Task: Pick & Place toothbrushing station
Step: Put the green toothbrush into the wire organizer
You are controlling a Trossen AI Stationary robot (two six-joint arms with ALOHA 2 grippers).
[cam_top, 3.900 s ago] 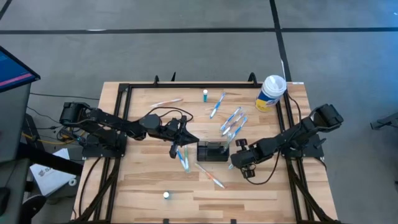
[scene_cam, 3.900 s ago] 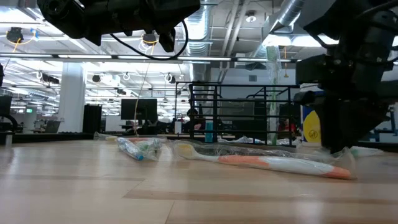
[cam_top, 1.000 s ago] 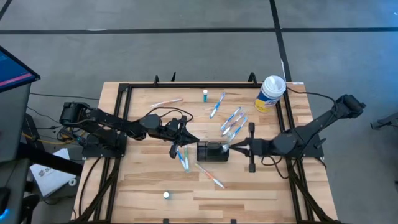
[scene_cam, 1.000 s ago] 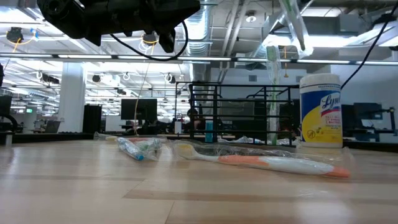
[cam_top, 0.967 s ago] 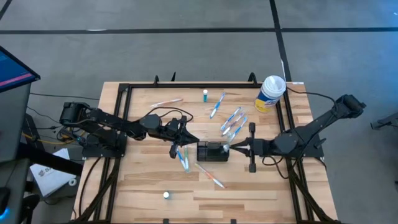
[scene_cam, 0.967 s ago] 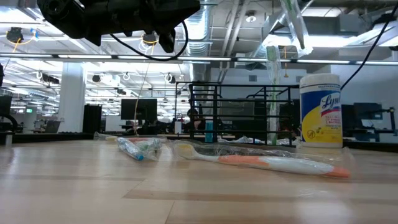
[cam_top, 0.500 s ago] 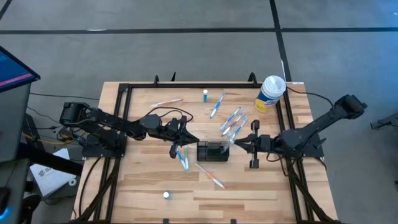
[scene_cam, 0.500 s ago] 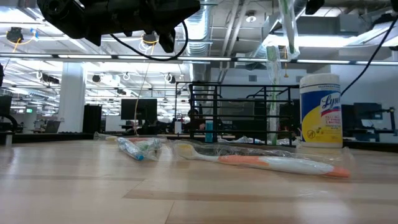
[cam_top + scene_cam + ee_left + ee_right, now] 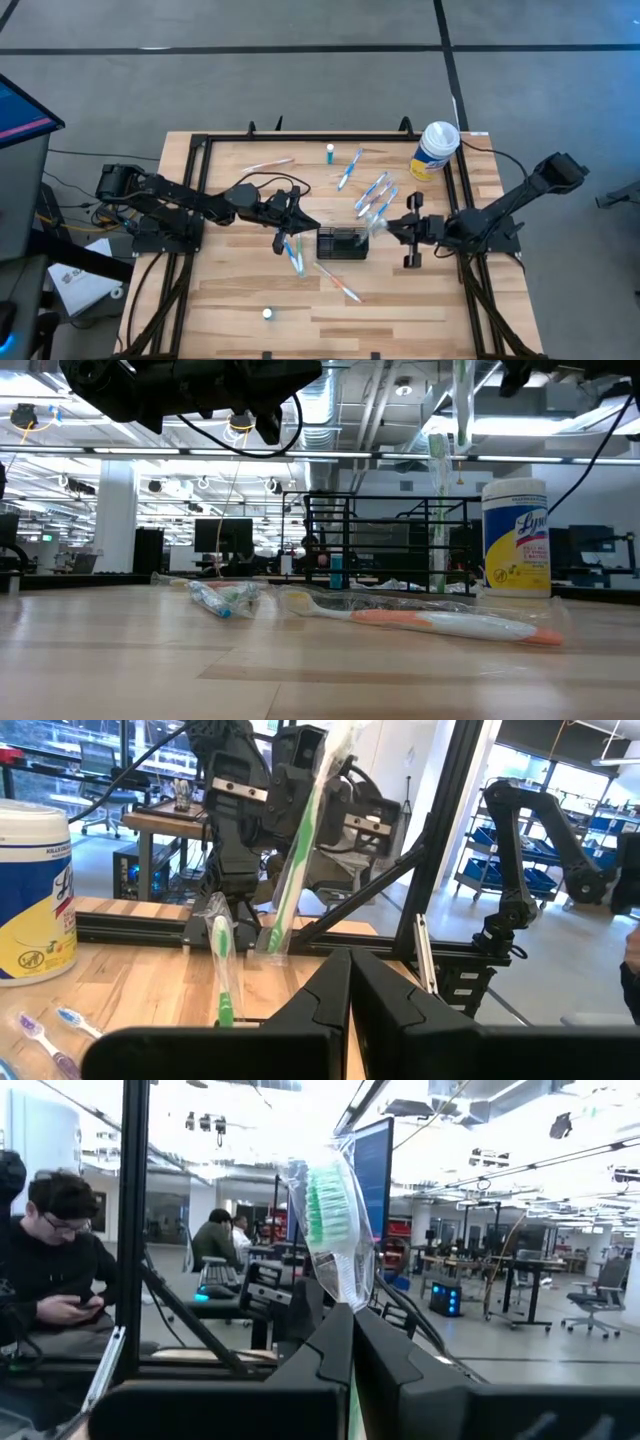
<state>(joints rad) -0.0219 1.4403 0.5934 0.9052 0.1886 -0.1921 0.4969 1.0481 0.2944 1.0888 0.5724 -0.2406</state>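
Observation:
The black toothbrushing station [image 9: 342, 243] stands mid-table. My right gripper [image 9: 385, 224] hovers just right of it, shut on a green toothbrush in a clear wrapper [image 9: 295, 850], which stands nearly upright in the air [image 9: 462, 405]. Another wrapped green toothbrush [image 9: 221, 965] stands upright below and beside it; its foot is hidden behind my left fingers. My left gripper [image 9: 308, 222] is shut, level and holding nothing, above the table just left of the station. My right gripper pinches the wrapped toothbrush between its two fingers just below the bristle head [image 9: 335, 1280]. The fingers come from the table's right side, slanting a little upward, and lie across it. The head stands above the fingers and the handle [image 9: 280, 910] hangs below, clear of the station.
A white-and-yellow wipes canister [image 9: 436, 148] stands at the far right corner. Loose wrapped toothbrushes lie behind the station [image 9: 375, 192], left of it [image 9: 292, 252] and in front of it [image 9: 338, 282]. A black frame [image 9: 300, 135] rims the table.
My right gripper has risen well above the table beside the station and tipped its fingers upward. It has closed on the toothbrush, which has swung from slanting to nearly upright.

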